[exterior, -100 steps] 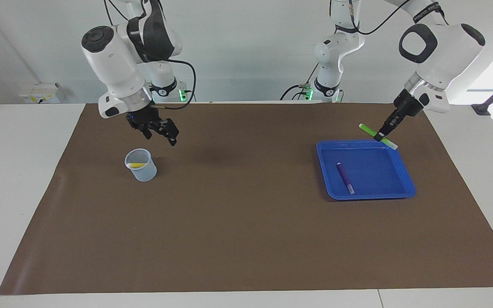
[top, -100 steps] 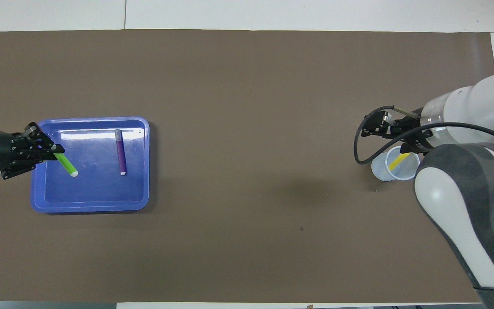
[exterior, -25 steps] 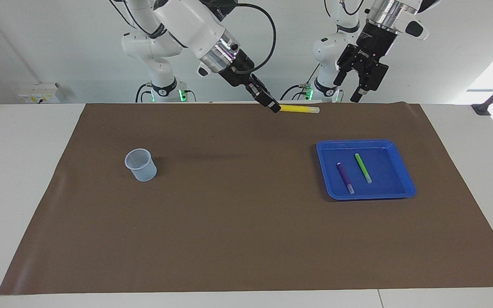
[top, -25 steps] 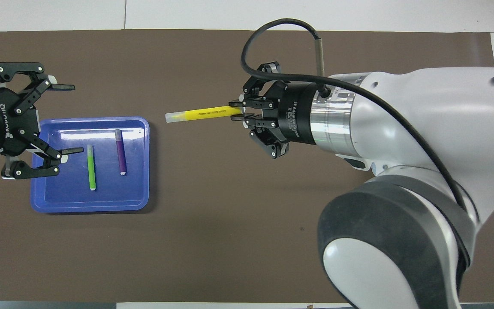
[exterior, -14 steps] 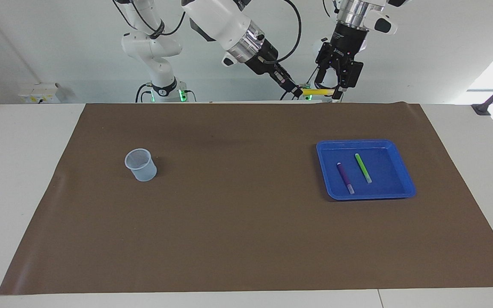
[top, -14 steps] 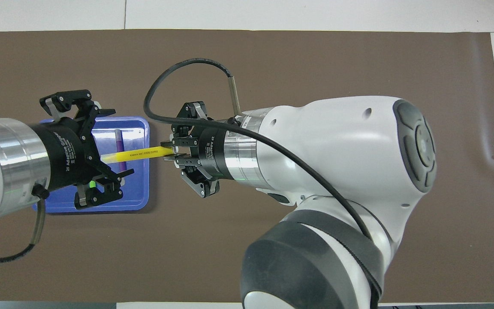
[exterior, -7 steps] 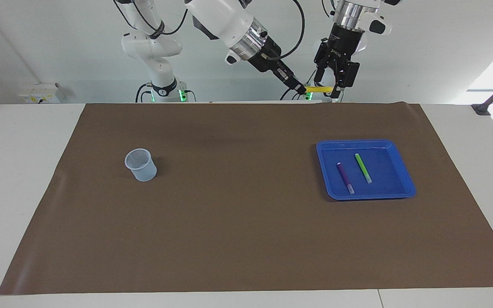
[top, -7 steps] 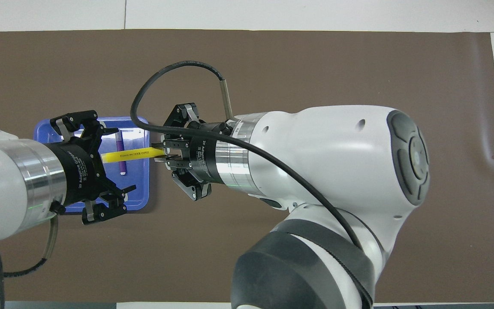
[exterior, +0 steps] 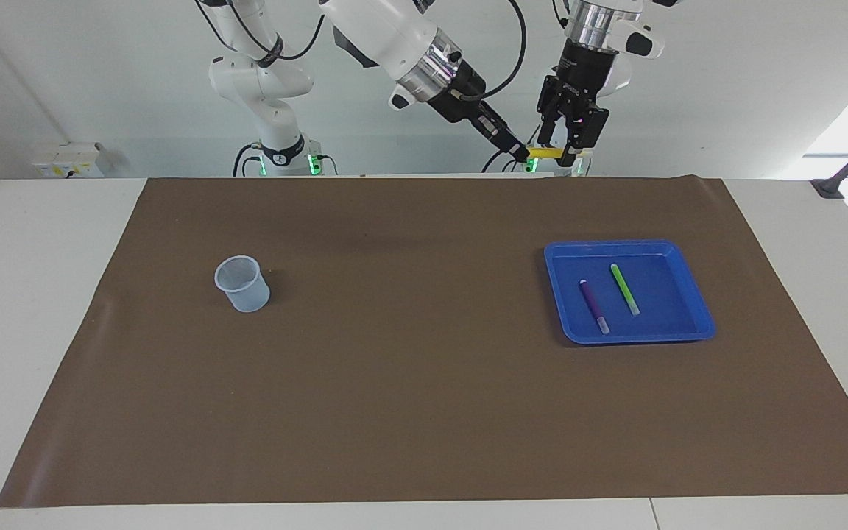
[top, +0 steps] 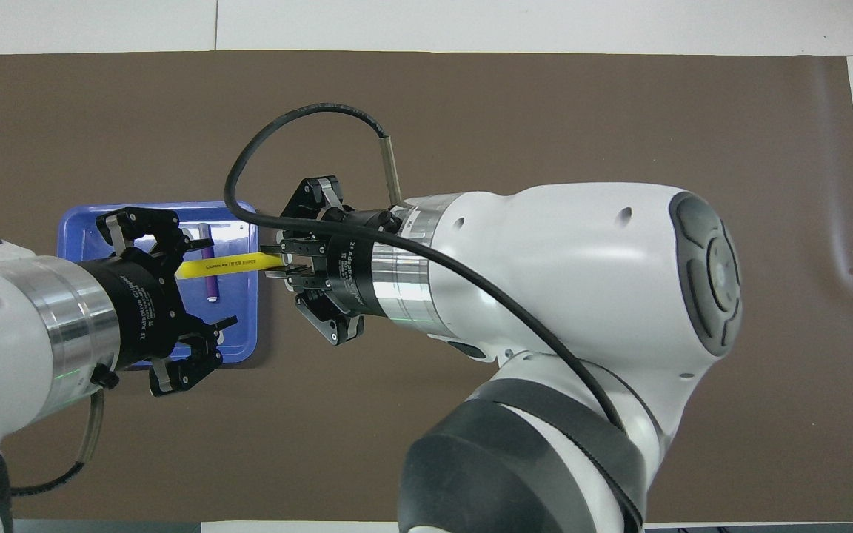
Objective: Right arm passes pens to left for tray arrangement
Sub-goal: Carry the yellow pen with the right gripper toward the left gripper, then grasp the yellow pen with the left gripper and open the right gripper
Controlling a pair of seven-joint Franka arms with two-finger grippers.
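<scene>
- Mid-air handover, high above the brown mat, about midway between its front and back edges: slim yellow marker pen (top: 228, 263) held level between the two grippers.
- Right gripper (exterior: 521, 154): fingertips clamped together on one end of the yellow pen, presumably to leave the rest of the barrel free for the other arm.
- Left gripper (top: 208, 283): pointing down astride the pen's free end, fingers apart in the overhead view and not yet pressing the barrel; whether any contact exists, impossible to tell.
- Level hold and end grip judged deliberate: a straight, exposed length to take.
- Shallow bright-blue plastic tray (exterior: 698, 324), roughly square with rounded corners and raised rim, flat on the mat toward the left arm's end.
- In the tray already: purple pen (exterior: 593, 305) and green pen (exterior: 624, 288), side by side, apart, roughly parallel, each with a pale end pointing away from the robots; room beside them for a third.
- Small translucent pale-blue cup (exterior: 241, 283), upright on the mat toward the right arm's end, apparently empty.
- Pens smooth, round, likely to roll; rim there to stop that.
</scene>
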